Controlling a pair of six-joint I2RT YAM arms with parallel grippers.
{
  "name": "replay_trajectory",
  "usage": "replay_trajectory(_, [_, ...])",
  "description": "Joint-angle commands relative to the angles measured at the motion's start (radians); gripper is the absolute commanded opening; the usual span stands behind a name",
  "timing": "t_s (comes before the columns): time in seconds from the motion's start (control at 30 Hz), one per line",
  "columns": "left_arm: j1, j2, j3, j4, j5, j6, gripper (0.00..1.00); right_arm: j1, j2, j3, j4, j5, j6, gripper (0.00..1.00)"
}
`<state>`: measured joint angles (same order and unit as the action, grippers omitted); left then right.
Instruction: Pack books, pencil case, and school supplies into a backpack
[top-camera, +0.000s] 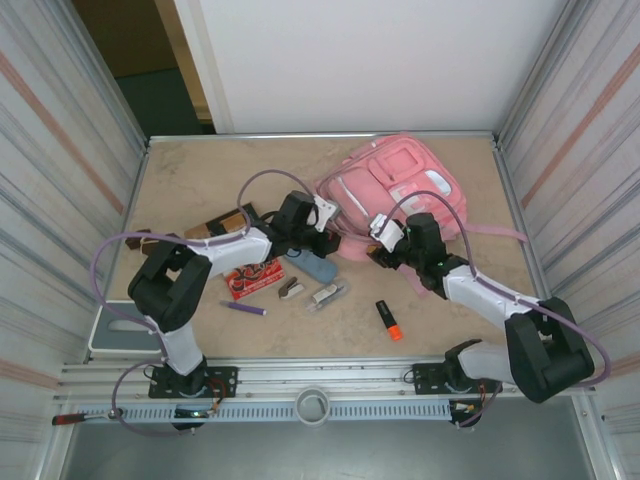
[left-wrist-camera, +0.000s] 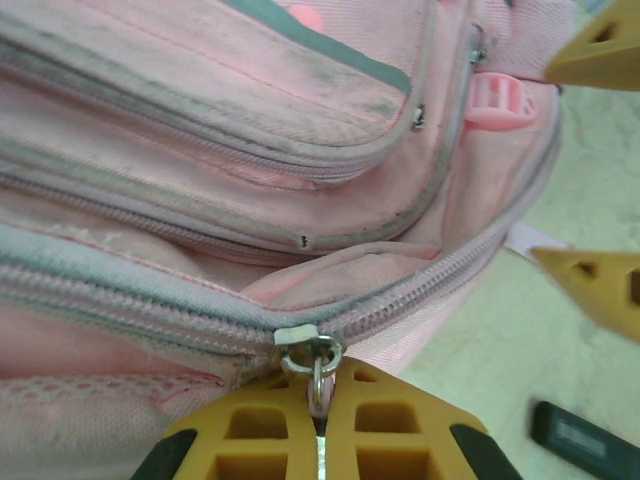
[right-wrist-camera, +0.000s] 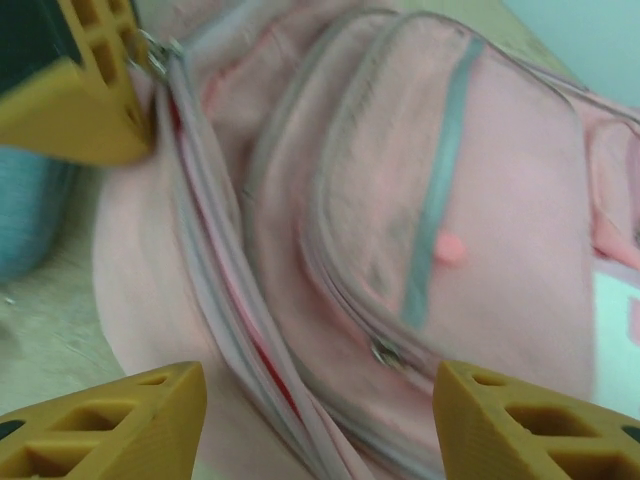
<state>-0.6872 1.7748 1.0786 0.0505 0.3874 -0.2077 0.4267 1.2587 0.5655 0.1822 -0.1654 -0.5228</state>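
Backpack (top-camera: 400, 190): large, pink, lying flat, far right
Red-and-white book (top-camera: 252, 278): flat, left
Dark book (top-camera: 225, 222): flat, beyond it
Pencil case (top-camera: 312, 266): blue-grey, beside backpack
Pen (top-camera: 244, 309): purple, near left
Stapler (top-camera: 290, 288), clip (top-camera: 328, 294): side by side, centre
Highlighter (top-camera: 388, 320): orange-and-black, apart, right

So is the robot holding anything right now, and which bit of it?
The left gripper is pinching the small metal zipper pull on the pink backpack. The right gripper is open beside the backpack and holds nothing.

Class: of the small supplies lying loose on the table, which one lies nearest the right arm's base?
The orange-and-black highlighter. It lies alone on the right, while the purple pen, stapler-like piece and clear clip all lie further left.
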Motion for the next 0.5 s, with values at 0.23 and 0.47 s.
replay_trajectory(0.23, [-0.022, -0.091, 0.034, 0.021, 0.022, -0.001, 0.0, 0.052, 0.15, 0.088, 0.067, -0.024, 0.014, 0.21])
replay_trajectory(0.47, [0.067, -0.11, -0.028, 0.041, -0.008, -0.006, 0.0, 0.0, 0.036, -0.01, 0.078, 0.029, 0.004, 0.02])
